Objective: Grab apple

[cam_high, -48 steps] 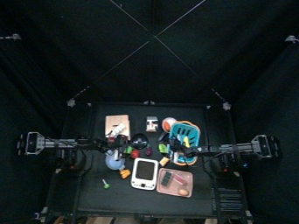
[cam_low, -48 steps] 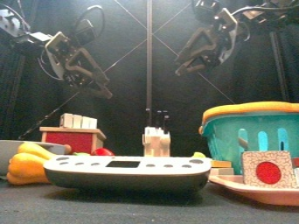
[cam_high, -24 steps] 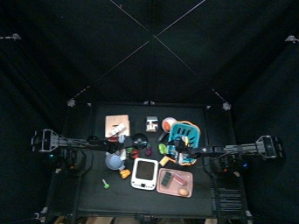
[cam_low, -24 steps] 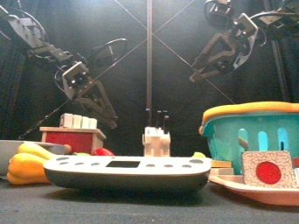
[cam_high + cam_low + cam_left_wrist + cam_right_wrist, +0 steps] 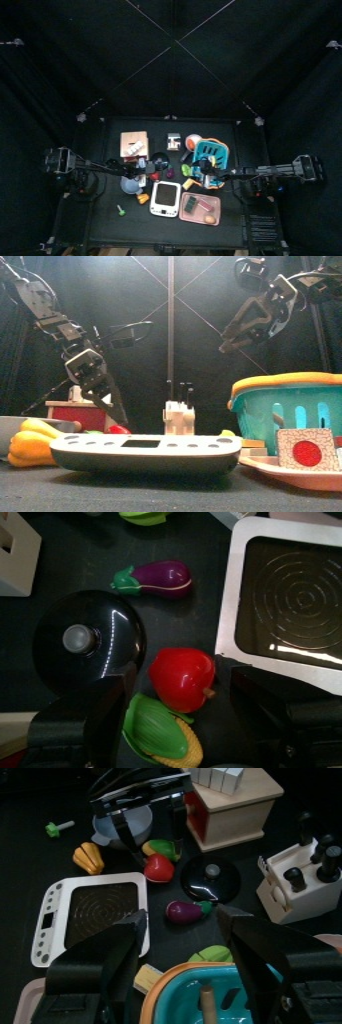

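Left hand (image 5: 171, 727) lowered, open over apple (image 5: 182, 678).

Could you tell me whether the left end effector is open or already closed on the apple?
Open: the left end effector has its jaws spread on either side of the red apple, not clamped on it.

Apple (image 5: 183, 679) between lid (image 5: 90, 633) (beside eggplant (image 5: 162, 577)) and toy cooktop.
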`<action>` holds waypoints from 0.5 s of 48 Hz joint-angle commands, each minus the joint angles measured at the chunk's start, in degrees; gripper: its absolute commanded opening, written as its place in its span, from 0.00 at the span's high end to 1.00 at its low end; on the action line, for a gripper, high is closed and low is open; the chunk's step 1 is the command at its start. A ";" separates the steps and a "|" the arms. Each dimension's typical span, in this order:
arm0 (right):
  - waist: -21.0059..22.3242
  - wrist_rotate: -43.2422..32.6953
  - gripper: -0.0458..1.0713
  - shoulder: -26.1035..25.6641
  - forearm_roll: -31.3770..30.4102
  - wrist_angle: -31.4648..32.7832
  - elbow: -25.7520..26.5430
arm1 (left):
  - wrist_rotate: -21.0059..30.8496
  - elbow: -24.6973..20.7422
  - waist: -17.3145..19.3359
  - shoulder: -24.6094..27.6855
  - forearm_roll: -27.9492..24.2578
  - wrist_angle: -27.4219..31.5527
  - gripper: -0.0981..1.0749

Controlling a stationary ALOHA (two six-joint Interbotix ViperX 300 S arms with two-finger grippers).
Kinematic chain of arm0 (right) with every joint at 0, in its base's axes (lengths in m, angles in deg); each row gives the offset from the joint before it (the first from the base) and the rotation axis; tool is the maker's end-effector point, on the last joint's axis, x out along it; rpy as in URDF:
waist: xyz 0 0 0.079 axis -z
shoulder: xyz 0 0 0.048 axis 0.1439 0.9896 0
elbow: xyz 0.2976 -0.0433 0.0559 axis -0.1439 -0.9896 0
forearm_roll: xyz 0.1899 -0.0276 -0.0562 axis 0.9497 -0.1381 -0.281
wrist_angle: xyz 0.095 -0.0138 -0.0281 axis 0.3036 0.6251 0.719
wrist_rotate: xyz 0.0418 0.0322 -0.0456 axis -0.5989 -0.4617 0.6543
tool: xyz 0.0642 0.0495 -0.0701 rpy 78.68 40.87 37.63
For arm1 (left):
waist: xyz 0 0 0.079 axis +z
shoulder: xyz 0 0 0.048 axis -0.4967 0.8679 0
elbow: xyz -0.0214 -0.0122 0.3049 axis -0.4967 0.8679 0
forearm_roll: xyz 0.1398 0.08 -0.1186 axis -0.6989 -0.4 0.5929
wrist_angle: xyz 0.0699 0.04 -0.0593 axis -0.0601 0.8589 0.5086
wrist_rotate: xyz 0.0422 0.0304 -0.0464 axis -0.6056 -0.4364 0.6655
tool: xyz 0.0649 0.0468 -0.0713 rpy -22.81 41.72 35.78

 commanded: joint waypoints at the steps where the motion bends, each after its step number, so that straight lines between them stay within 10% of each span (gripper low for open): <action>1: 0.26 0.00 0.15 -0.70 -0.09 -0.26 0.53 | 0.00 -1.49 -0.35 -0.18 -0.44 0.35 0.09; 24: 0.62 0.00 0.15 -0.26 0.09 -0.26 0.44 | 0.00 -1.49 -0.44 0.88 0.09 0.88 0.08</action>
